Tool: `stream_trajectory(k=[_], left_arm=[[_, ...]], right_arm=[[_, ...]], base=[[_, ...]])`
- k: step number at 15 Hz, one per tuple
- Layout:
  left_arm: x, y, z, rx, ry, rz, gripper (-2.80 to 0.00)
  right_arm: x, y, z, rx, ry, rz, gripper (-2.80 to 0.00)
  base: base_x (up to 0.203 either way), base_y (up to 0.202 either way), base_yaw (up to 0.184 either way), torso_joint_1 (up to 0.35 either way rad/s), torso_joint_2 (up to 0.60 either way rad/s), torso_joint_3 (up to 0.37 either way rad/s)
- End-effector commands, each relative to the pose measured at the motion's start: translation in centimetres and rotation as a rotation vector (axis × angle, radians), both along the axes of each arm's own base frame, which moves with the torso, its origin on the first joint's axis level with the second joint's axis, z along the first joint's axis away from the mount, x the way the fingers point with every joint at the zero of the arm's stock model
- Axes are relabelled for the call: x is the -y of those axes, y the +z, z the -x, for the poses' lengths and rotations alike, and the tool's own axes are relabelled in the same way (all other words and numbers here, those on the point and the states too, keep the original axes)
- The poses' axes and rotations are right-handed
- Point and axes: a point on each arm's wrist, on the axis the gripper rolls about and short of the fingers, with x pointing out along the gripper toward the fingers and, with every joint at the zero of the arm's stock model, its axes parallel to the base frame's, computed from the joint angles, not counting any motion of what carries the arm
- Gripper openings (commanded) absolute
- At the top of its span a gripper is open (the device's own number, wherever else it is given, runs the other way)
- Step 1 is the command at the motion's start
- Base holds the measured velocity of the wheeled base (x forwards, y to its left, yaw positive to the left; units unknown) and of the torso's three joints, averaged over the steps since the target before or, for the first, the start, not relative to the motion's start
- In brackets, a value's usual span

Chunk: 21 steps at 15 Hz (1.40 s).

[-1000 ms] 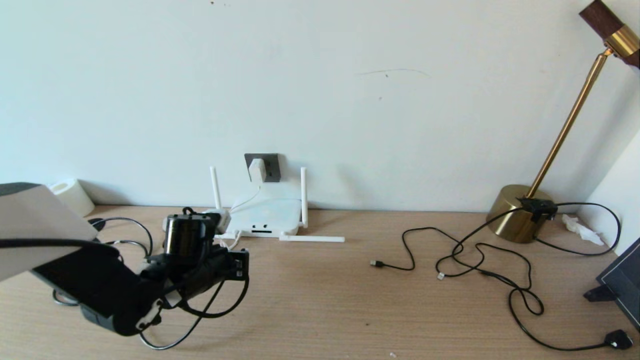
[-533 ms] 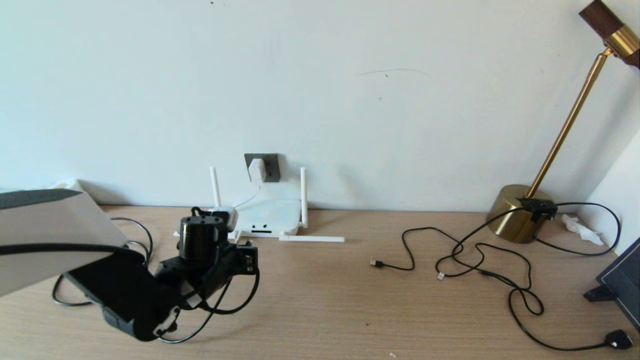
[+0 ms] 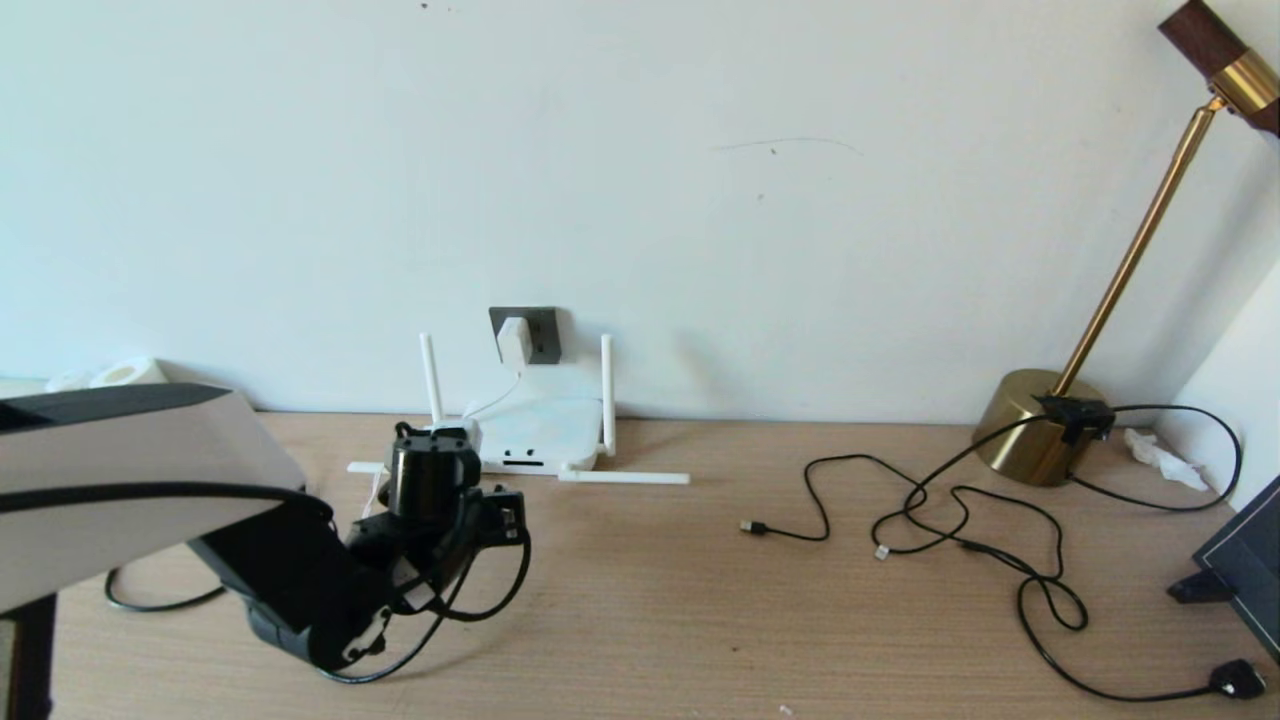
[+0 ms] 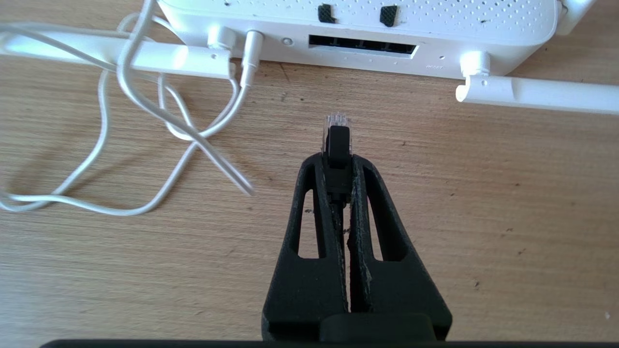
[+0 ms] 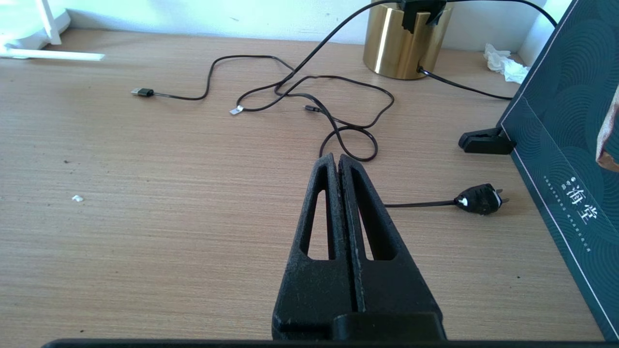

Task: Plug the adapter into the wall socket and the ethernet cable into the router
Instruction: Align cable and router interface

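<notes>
The white adapter (image 3: 514, 342) sits in the dark grey wall socket (image 3: 543, 335). Below it the white router (image 3: 535, 435) lies on the desk, and its thin white cord (image 4: 159, 111) runs to the router's front edge. My left gripper (image 4: 337, 162) is shut on the ethernet cable's plug (image 4: 336, 137), whose clear tip points at the router's dark port slot (image 4: 362, 47) from a short way off. The black ethernet cable (image 3: 140, 606) trails over the desk at the left. My right gripper (image 5: 337, 159) hovers shut and empty over bare desk, outside the head view.
One router antenna (image 3: 625, 477) lies flat on the desk, right of the ports. A brass lamp (image 3: 1040, 425) stands at the far right with thin black cables (image 3: 960, 520) and a black plug (image 3: 1235, 680). A dark box (image 3: 1250, 570) leans at the right edge.
My left arm has moved right and toward the router, carrying the ethernet plug closer to the ports. Nothing else has moved.
</notes>
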Motion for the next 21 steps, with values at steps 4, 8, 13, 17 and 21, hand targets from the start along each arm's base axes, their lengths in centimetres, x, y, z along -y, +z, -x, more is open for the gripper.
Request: stream_trajectory(k=[4, 8, 13, 17, 21], left_arm=[[0.6, -0.4, -1.4, 0.024, 0.044, 0.048, -2.8], [0.6, -0.5, -1.6, 0.026, 0.049, 0.047, -2.8], [0.6, -0.6, -2.2, 0.034, 0.055, 0.051, -2.8], [0.2, -0.7, -2.5, 0.037, 0.068, 0.052, -2.8], [0.1, -1.0, -3.2, 0.041, 0.076, 0.064, -2.8]], right_arm=[[0.0, 0.0, 0.0, -0.002, 0.001, 0.0, -2.8], [0.0, 0.0, 0.0, -0.002, 0.001, 0.0, -2.8], [0.0, 0.0, 0.0, -0.002, 0.001, 0.0, -2.8], [0.0, 0.0, 0.0, -0.002, 0.001, 0.0, -2.8], [0.0, 0.0, 0.0, -0.002, 0.001, 0.0, -2.8]], base=[[0.0, 0.0, 0.0, 0.0, 0.0, 0.0], [0.0, 0.0, 0.0, 0.0, 0.0, 0.0], [0.0, 0.0, 0.0, 0.0, 0.0, 0.0], [0.0, 0.0, 0.0, 0.0, 0.0, 0.0], [0.0, 0.0, 0.0, 0.0, 0.0, 0.0]])
